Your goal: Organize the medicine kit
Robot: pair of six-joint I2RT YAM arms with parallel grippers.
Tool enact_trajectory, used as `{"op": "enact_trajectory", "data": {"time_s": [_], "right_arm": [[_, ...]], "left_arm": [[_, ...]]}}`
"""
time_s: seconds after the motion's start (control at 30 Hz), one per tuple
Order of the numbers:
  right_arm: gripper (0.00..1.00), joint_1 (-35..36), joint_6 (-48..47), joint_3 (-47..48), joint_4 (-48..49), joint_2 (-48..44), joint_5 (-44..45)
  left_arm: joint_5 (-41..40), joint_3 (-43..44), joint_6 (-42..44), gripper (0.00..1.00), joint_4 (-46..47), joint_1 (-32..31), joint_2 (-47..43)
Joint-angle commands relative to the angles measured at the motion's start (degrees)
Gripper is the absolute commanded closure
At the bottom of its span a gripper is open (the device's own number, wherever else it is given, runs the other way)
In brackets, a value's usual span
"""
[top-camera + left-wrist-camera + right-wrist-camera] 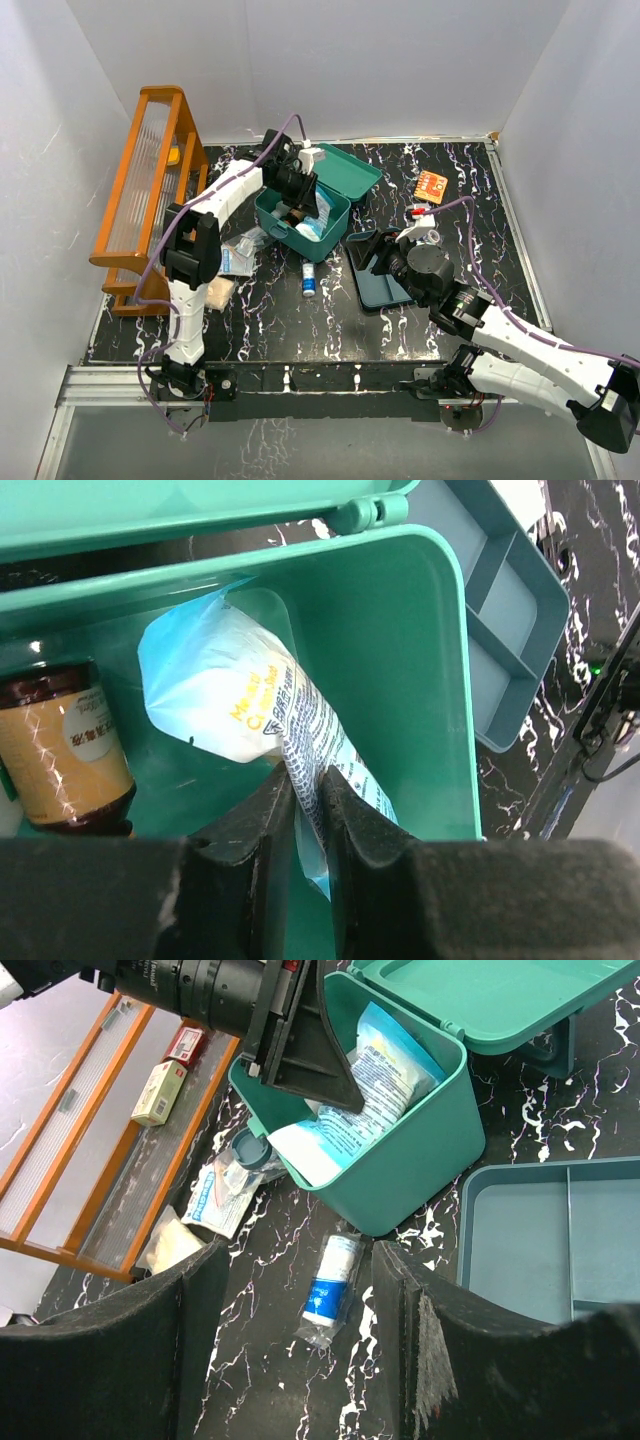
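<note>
The medicine kit, a teal box (328,232), stands open mid-table with its lid (352,170) flung back. Its tray insert (388,288) lies on the table to the right. My left gripper (308,780) reaches into the box (420,680) and is shut on a white and blue packet (240,685). A brown bottle (65,755) lies beside the packet in the box. My right gripper (295,1255) hovers open above the tray insert, to the right of a small wrapped white and blue roll (332,1285) lying on the table in front of the box (420,1165), with nothing between its fingers.
An orange wooden rack (150,190) stands along the left wall with small boxes (160,1090) on it. Loose packets (215,1195) lie between rack and kit. A small orange box (431,185) sits at the back right. White walls close in the table.
</note>
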Motion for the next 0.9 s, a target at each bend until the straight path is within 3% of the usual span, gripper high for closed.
{"op": "enact_trajectory", "data": {"time_s": [0.0, 0.37, 0.63, 0.87], "right_arm": [[0.43, -0.13, 0.37, 1.46, 2.88, -0.81, 0.86], [0.42, -0.13, 6.52, 5.39, -4.55, 3.95, 7.15], [0.44, -1.63, 11.13, 10.03, -9.26, 10.36, 5.34], [0.44, -2.10, 11.89, 9.80, -9.14, 11.24, 4.14]], "left_arm": [[4.44, 3.78, 10.37, 0.84, -7.57, -1.28, 0.45], [9.41, 12.20, 21.61, 0.82, -18.35, -2.58, 4.56], [11.57, 13.10, 25.17, 0.83, -21.28, -3.19, 8.51], [3.63, 12.20, 20.85, 0.84, -16.55, -3.20, 9.93]]}}
